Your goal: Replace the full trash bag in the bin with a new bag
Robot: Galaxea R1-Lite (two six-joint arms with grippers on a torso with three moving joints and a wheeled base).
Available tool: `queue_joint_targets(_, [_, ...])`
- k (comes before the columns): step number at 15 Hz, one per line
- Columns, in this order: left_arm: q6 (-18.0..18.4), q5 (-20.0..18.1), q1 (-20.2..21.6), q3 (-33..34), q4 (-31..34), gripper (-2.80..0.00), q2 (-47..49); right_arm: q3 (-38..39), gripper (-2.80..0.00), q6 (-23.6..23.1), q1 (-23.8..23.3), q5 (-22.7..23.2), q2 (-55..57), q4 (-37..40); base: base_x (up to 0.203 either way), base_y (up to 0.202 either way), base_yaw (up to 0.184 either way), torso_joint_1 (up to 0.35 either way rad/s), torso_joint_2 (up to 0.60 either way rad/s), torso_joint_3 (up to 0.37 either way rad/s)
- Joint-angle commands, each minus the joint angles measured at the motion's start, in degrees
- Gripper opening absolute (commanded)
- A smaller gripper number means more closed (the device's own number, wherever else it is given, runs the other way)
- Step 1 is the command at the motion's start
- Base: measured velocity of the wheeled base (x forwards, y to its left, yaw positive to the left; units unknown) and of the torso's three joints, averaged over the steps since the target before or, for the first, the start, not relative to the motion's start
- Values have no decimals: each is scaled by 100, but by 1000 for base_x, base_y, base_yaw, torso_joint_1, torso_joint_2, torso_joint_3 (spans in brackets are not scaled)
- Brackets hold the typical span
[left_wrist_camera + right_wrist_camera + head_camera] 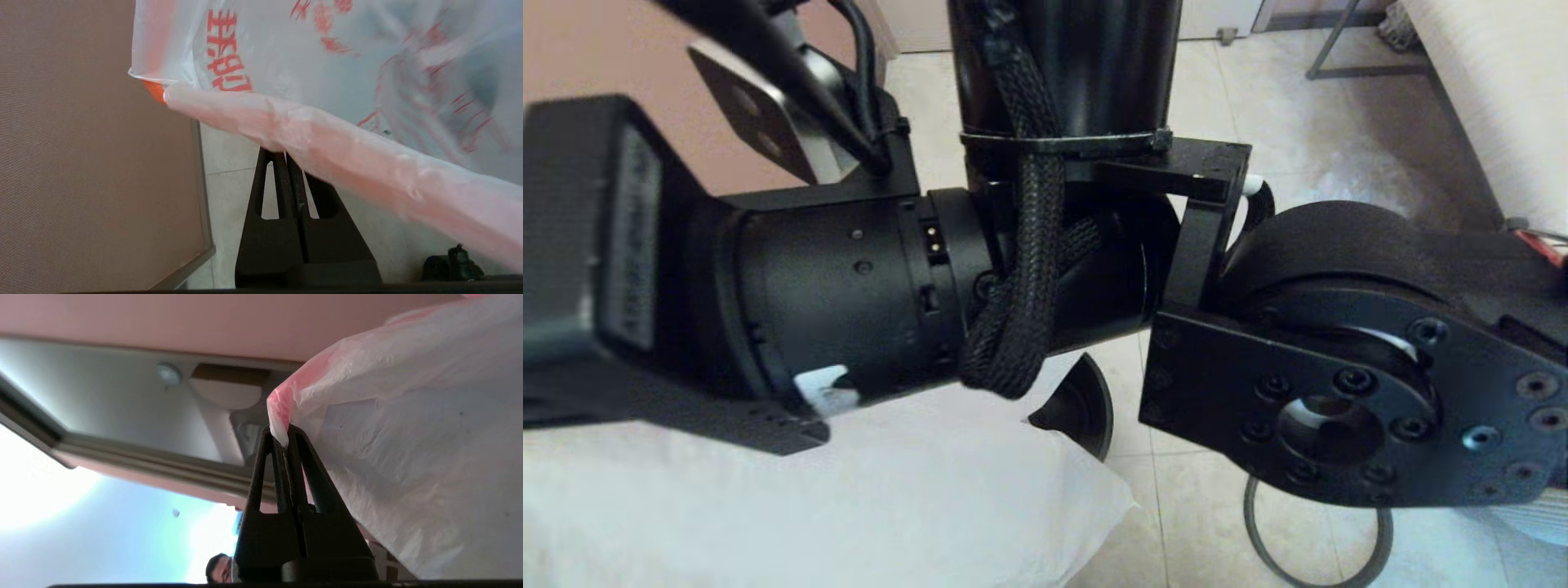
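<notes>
The new bag (866,506), milky white, spreads across the lower left of the head view; my fingers are outside that view. My left gripper (282,150) is shut on its orange-pink band (367,163). My right gripper (284,435) is shut on a bunched pink corner of the same bag (408,437), held up high. Beyond the band lies thin plastic with red lettering and line drawings (429,81); I cannot tell whether it is a wall of the new bag or shows through it or past it. A dark slice of the bin (1082,408) peeks out beside the white bag.
A thin grey hoop (1258,531) lies on the tiled floor at lower right. A white-covered surface (1503,98) and metal legs (1331,49) stand at the far right. A brown panel (81,143) is close on the left. A person's head (218,568) shows low in the right wrist view.
</notes>
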Motion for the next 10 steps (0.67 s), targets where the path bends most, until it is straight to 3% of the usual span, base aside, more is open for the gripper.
queue_joint_targets(1, [2, 0, 0, 62, -2, -280, 7, 126, -280, 28, -181, 22, -186, 77, 0, 0, 0, 0, 0, 0])
queue_joint_targets(7, [2, 0, 0, 62, -2, -280, 7, 149, -280, -16, -287, -2, -273, 423, 0, 0, 0, 0, 0, 0])
queue_joint_targets(10, [2, 2, 0, 62, -2, -280, 7, 197, -280, -385, -294, -27, -421, 855, 0, 0, 0, 0, 0, 0])
